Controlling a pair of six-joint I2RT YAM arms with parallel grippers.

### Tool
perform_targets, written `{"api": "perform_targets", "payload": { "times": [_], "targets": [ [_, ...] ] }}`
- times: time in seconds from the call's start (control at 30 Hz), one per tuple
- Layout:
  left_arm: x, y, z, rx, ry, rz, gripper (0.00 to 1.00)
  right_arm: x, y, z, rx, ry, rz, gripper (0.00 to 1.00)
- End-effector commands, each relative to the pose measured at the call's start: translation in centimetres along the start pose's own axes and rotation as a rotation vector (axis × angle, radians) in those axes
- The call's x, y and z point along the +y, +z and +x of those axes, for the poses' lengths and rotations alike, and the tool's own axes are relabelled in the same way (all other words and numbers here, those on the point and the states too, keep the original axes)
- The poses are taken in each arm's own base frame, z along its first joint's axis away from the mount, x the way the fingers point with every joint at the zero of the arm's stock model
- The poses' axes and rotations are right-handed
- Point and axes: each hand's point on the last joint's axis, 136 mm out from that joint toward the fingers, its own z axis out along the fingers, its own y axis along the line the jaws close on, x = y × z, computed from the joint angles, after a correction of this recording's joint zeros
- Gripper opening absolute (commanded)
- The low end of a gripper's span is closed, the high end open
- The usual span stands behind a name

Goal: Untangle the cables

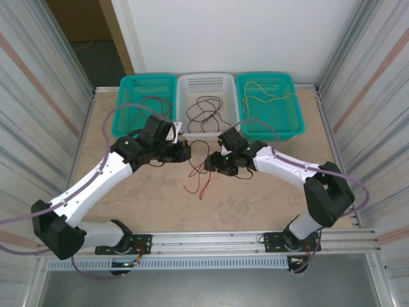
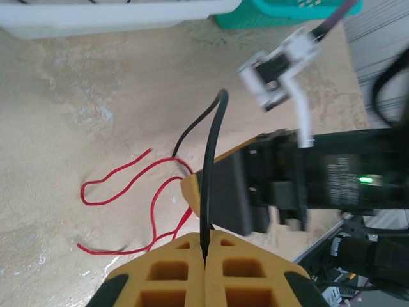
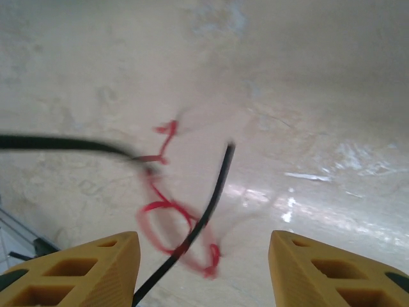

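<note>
Yellow, honeycomb-ribbed fingers of the left pincer (image 2: 204,252) are pressed flat together on a thin black cable (image 2: 213,160). The cable rises straight out of the seam between them, bends sharply at its top and drops toward the beige marbled tabletop (image 2: 77,96) ahead. Ahead of those fingertips and off to their left, thin red cables (image 2: 128,182) lie in loose loops on the tabletop. The right pincer (image 3: 201,240) is partly open, its two yellow fingers far apart and clamping nothing. A black strand (image 3: 214,192) runs up through the gap between them, nearer the left finger, and ends in a free tip. Whether it touches that finger cannot be told. Just ahead of this open pincer the red loops show blurred, and a second blurred black line (image 3: 64,144) stretches off to its left. From above, the two pincers point at each other across a small gap, with black cable arching over it and the red cables lying on the side toward the arm bases. Beyond both pincers three perforated plastic baskets sit side by side: a teal basket (image 1: 147,82) with dark cables (image 1: 150,105), a white basket (image 1: 208,81) with black cables (image 1: 204,112), and a second teal basket (image 1: 267,80) with yellow cables (image 1: 268,99).
</note>
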Motion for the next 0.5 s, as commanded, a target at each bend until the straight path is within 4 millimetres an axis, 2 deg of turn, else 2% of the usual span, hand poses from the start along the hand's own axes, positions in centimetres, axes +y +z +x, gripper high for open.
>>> {"api": "perform_targets", "payload": {
  "times": [0.0, 0.17, 0.27, 0.37, 0.47],
  "targets": [
    [-1.9, -3.4, -1.4, -0.071, 0.049, 0.049, 0.0, -0.2, 1.0, 0.6, 0.031, 0.034, -0.02, 0.53],
    [-2.8, -5.5, -2.5, -0.111, 0.059, 0.087, 0.0, -3.5, 1.9, 0.9, 0.045, 0.092, 0.046, 0.49],
    [-2.3, -6.2, -2.8, -0.119, 0.066, 0.076, 0.0, -4.6, 1.3, 0.4, 0.04, 0.129, 0.041, 0.47],
    [-1.6, -6.3, -2.8, -0.119, 0.046, 0.071, 0.0, -3.6, -1.4, -1.0, -0.035, 0.083, 0.006, 0.49],
    [-1.2, -6.5, -3.1, -0.14, 0.019, 0.086, 0.0, -2.2, -5.8, -2.9, -0.173, 0.001, -0.016, 0.53]
  ]
}}
